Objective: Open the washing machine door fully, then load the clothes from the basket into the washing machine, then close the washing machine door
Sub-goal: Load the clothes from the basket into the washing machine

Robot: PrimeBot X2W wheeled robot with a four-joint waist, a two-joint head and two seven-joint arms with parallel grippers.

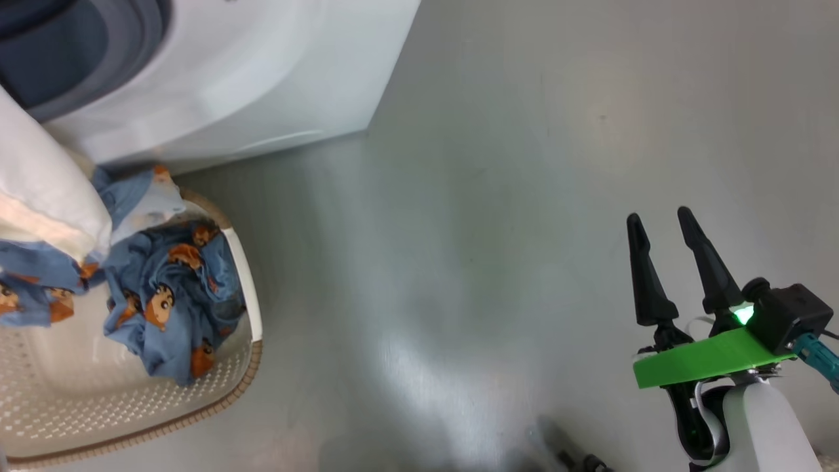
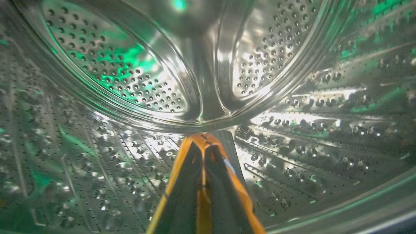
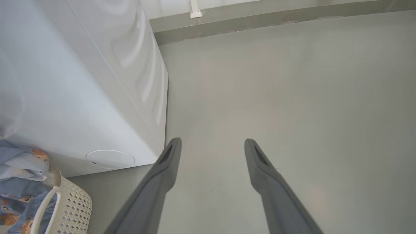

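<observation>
Left gripper: inside the washing machine, deep in the steel drum, pointing at the perforated back wall. Fingers pressed together with a strip of orange fabric pinched at and wrapped over the tips. This is probably a hem of one of the clothes, but the wrist view is too close to confirm. The left forearm runs up toward the blue-grey gasket.

Right gripper: fingers spread wide, nothing between them. It hovers over bare grey floor, well apart from the machine and the basket.

The basket sits on the floor just in front of the washer, below the round filter cap. Blue garments are bunched against its right wall, and one piece drapes over the far rim. More blue cloth lies under the forearm.
</observation>
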